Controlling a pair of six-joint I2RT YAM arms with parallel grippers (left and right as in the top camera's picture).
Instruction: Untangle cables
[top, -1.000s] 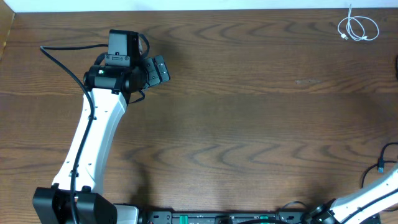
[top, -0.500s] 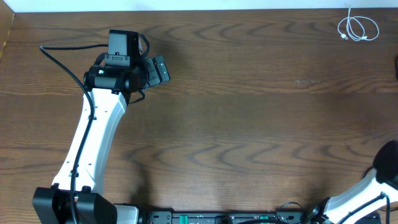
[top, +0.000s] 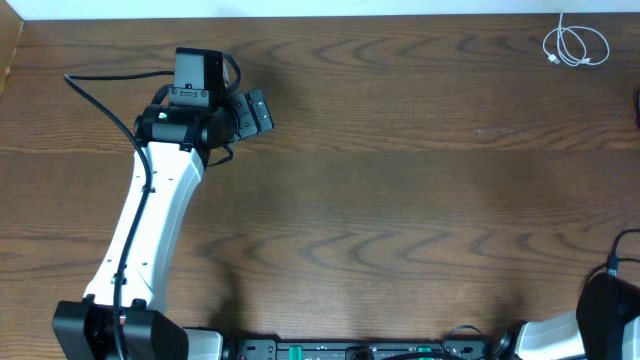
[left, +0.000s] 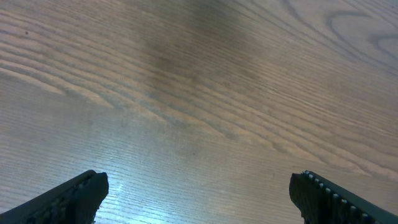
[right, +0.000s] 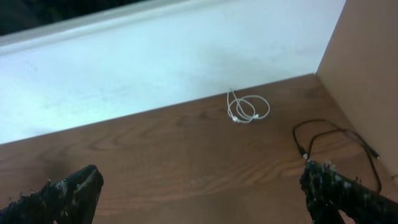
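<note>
The white cable (top: 575, 46) lies coiled at the far right corner of the table; it also shows in the right wrist view (right: 248, 107). The black cable (right: 336, 145) lies in a loose loop near the right side wall, apart from the white one; part of it shows at the overhead view's right edge (top: 621, 254). My right gripper (right: 200, 202) is open and empty, well short of both cables. My left gripper (top: 256, 110) is open and empty over bare wood at the far left; its fingers are wide apart in the left wrist view (left: 199, 199).
The wooden table (top: 400, 200) ends at a white wall (right: 155, 56) at the back and a tan side wall (right: 367, 56) on the right. The right arm (top: 605, 318) sits at the front right corner. A thick black wire (top: 100, 95) runs along the left arm.
The right arm has shifted at the front right corner, and its dark wrist now sits lower in the overhead view. The left arm and the white cable have not moved.
</note>
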